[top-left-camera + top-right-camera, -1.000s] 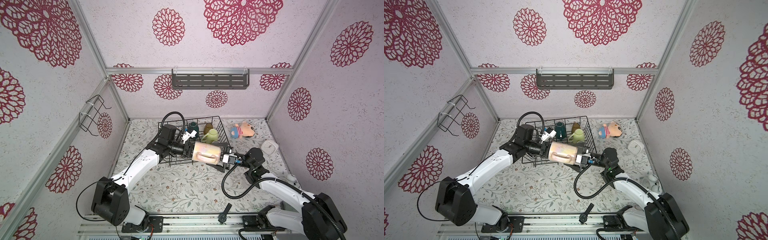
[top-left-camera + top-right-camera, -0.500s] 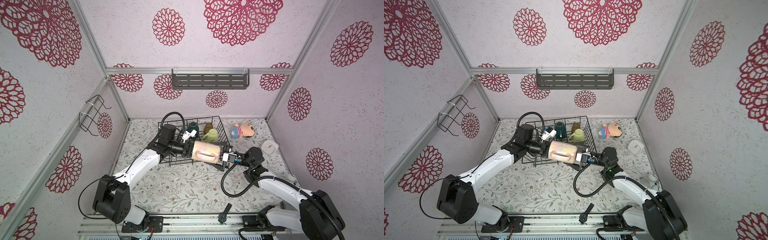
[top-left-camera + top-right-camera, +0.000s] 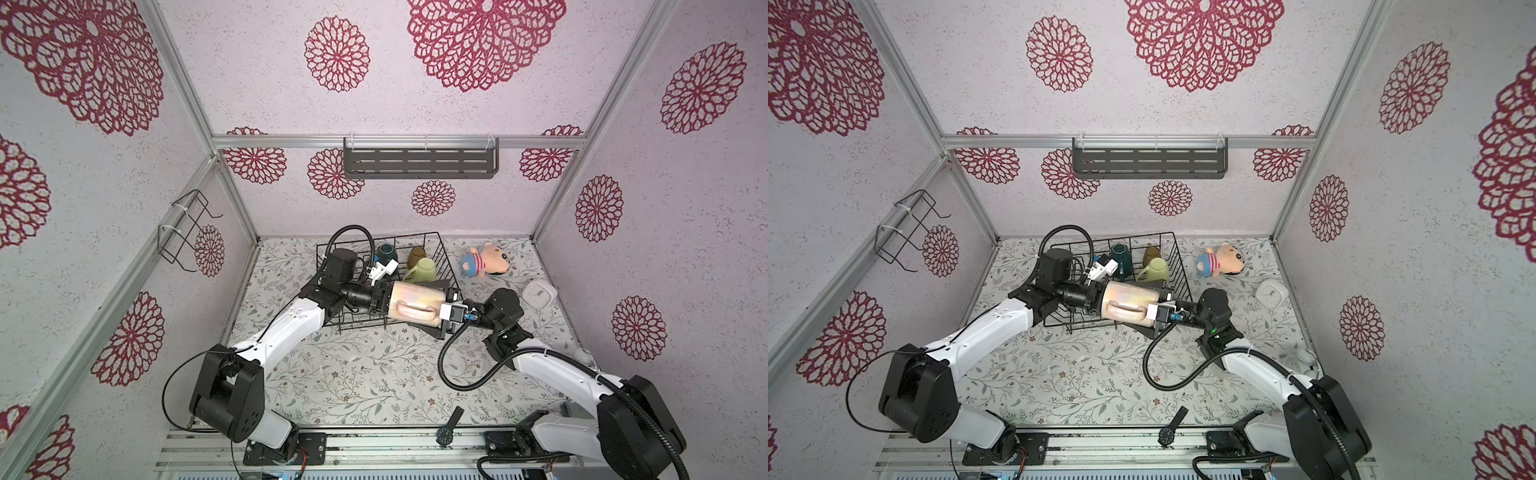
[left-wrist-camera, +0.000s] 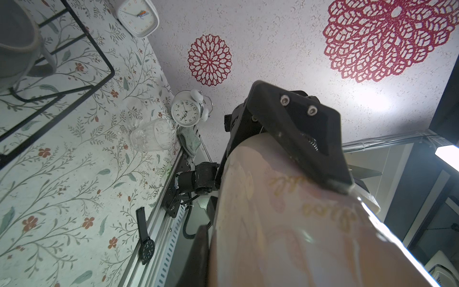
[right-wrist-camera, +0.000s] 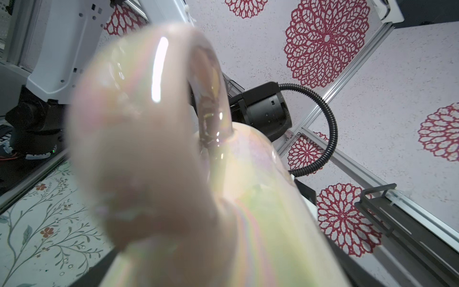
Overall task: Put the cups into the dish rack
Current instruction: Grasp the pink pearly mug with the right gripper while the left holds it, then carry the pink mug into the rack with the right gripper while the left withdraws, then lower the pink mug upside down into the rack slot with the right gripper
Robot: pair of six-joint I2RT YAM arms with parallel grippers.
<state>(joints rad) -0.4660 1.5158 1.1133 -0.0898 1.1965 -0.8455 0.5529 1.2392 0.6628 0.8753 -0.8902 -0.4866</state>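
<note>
On the left wall hangs a small black wire bracket [image 3: 187,230], empty. The left arm reaches in from the left, and the left gripper [image 3: 384,301] has its fingers nearly shut, pinched on the left-hand end of the tall pearly pink mug [image 3: 417,306]; whether that end is rim or base I cannot tell. The mug lies on its side in the air, handle toward the camera in both top views, over the near right part of the dish rack [image 3: 436,253]. The rack stands on the floral counter [image 3: 353,374] toward the back wall. In it, from left to right, sit the dark teal mug [image 3: 386,252], the amber glass tumbler [image 3: 415,255] and the pale yellow-green mug [image 3: 424,269], all at the far side. The left wrist view shows a grey cream-lined cup [image 4: 17,44] inside the rack wires.

The right gripper [image 3: 448,309] meets the mug's other end, fingers spread wide around it; one black finger [image 4: 298,139] lies along the mug's wall in the left wrist view. Whether they press on it I cannot tell.

Further right on the counter lie a plush doll [image 3: 484,262] and a white square clock [image 3: 539,294]. The left wrist view also shows a clear glass [image 4: 151,135] standing upright beside a round twin-bell alarm clock [image 4: 190,109], near the counter's front edge. A black wristwatch [image 3: 449,428] lies at the front rail.
</note>
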